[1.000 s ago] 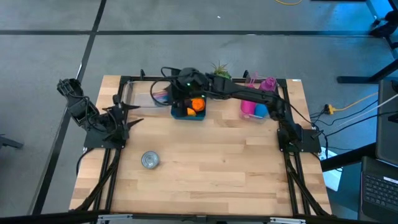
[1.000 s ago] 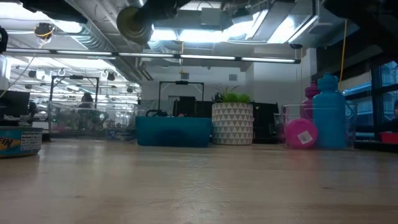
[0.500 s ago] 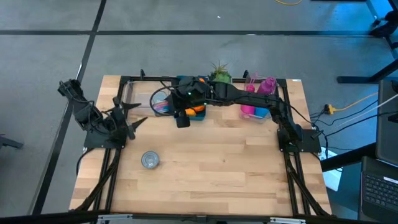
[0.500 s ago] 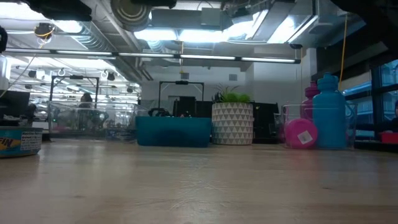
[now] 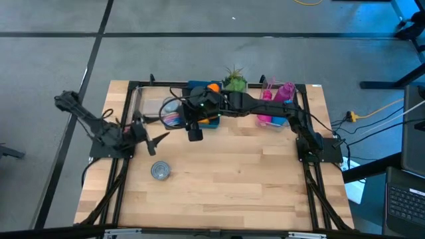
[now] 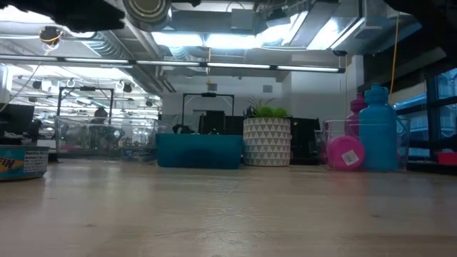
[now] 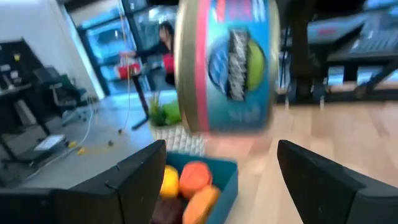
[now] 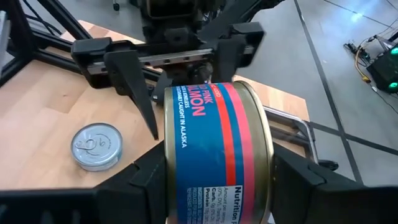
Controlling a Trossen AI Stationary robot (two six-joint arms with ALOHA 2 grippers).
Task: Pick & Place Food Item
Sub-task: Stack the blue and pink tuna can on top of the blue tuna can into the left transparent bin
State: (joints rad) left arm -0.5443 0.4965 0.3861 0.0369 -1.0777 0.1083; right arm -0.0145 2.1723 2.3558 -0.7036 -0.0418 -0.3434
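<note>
Mid-carry: my right gripper [image 8: 217, 186] is clamped on the salmon can [image 8: 214, 152], held in the air near the table's [image 5: 232, 179] 12 o'clock edge. My left gripper [image 5: 158, 139] moves in from 9 o'clock, fingers apart, pointed at it. Next I likely need a handover or a set-down. Blue bin [image 5: 211, 123] at 12 holds orange and yellow food pcs. A second can [image 5: 160, 170] sits at 8 o'clock.

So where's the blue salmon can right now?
The salmon can is held up off the table in the right gripper, near the blue bin at the back, facing the left gripper's open fingers.
</note>
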